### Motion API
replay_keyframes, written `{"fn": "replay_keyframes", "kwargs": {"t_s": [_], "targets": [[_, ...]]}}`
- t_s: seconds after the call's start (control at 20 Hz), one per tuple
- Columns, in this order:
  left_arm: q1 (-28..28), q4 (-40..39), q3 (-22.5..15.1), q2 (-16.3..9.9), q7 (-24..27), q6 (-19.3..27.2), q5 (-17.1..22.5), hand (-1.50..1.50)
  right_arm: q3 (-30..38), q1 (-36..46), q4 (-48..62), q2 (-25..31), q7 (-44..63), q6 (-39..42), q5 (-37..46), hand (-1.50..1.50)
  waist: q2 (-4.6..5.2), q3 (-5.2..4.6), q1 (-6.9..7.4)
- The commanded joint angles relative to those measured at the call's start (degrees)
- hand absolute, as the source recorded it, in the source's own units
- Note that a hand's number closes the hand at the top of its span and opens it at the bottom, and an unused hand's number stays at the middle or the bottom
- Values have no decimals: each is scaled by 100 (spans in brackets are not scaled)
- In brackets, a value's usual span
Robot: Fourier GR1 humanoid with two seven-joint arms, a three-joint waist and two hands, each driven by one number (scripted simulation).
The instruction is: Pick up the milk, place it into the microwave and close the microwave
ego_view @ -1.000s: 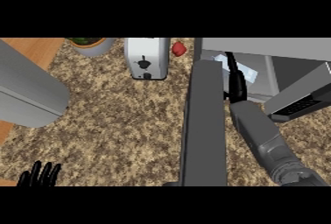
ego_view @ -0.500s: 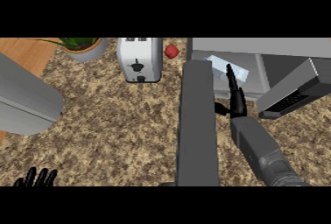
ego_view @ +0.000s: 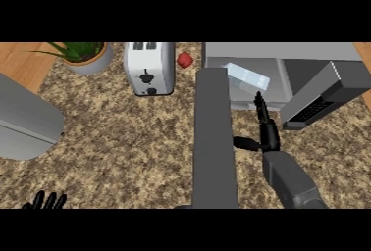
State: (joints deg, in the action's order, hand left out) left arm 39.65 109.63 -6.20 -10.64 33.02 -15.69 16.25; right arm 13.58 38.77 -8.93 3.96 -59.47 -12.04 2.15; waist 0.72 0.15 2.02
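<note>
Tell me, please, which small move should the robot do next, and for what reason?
Probably draw the right robot hand back out of the microwave opening. The milk carton already lies inside, and the straight fingers no longer hold it. The door stands open beside the forearm, so the arm likely has to clear the opening before pushing it shut.

Toaster [ego_view: 150, 67] between potted plant [ego_view: 85, 56] and red fruit [ego_view: 185, 60] on speckled counter [ego_view: 123, 147].

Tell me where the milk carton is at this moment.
In the head view, the milk carton lies tilted inside the open microwave, at upper right. The right hand is just below it with straight fingers, and the microwave door stands open to its left.
</note>
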Motion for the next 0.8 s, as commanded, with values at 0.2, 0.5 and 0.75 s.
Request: {"fn": "replay_keyframes", "kwargs": {"t_s": [0.2, 0.5, 0.75], "targets": [[-353, 42, -574, 222, -551, 280, -587, -150, -268, -878, -301, -61, -634, 910, 121, -150, -65, -10, -200], [-136, 149, -804, 354, -635, 340, -720, -150, -205, -1460, -860, 506, -553, 1322, -62, -150, -78, -13, -203], [-1122, -641, -910, 205, -823, -14, -873, -150, -197, -2247, -1269, 566, -902, 1383, -162, 150, -77, -16, -305]]}}
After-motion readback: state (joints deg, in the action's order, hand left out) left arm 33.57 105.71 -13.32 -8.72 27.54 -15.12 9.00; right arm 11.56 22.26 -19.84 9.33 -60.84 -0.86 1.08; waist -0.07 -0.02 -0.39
